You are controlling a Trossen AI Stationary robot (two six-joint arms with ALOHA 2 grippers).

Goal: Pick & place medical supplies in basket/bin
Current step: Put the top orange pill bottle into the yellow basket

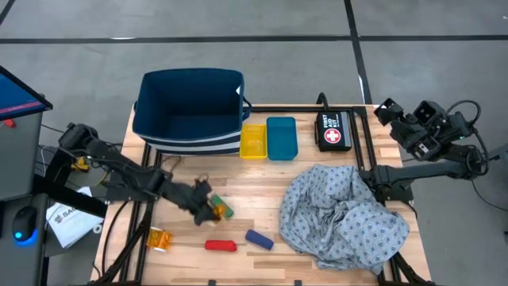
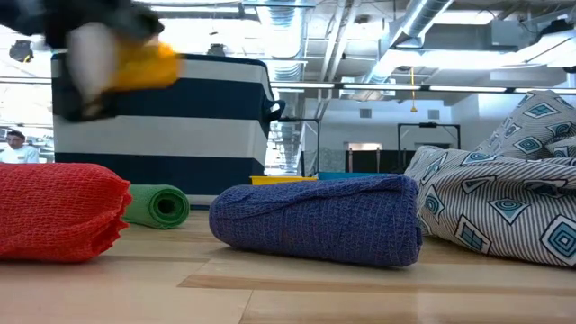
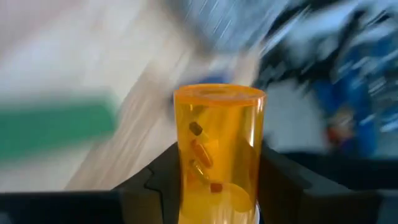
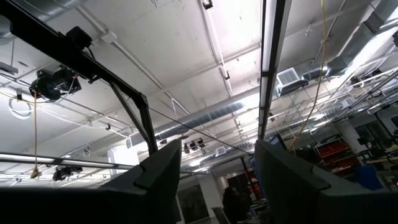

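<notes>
- High view: the left gripper (image 1: 208,208) sits over the near-left table, clenched on an orange pill bottle (image 1: 214,210), with the green roll (image 1: 226,210) just beside it, partly hidden.
- Left wrist view: the bottle (image 3: 217,149) stands upright between the dark fingers (image 3: 149,186); everything behind is smeared.
- Low view: bottle and gripper are only a blur at top left, above the red roll (image 2: 58,211), which is cut off by the edge.
- A second pill bottle (image 1: 161,238) lies near the front-left edge, apart from the blue roll (image 1: 259,239).
- The gown cloth (image 1: 343,214) is heaped at the right; the navy basket (image 1: 189,111) stands at the back, beside the yellow tray (image 1: 253,141) and teal tray (image 1: 281,137).
- The right gripper (image 4: 217,180) is parked off the right edge, released, pointing at the ceiling.
</notes>
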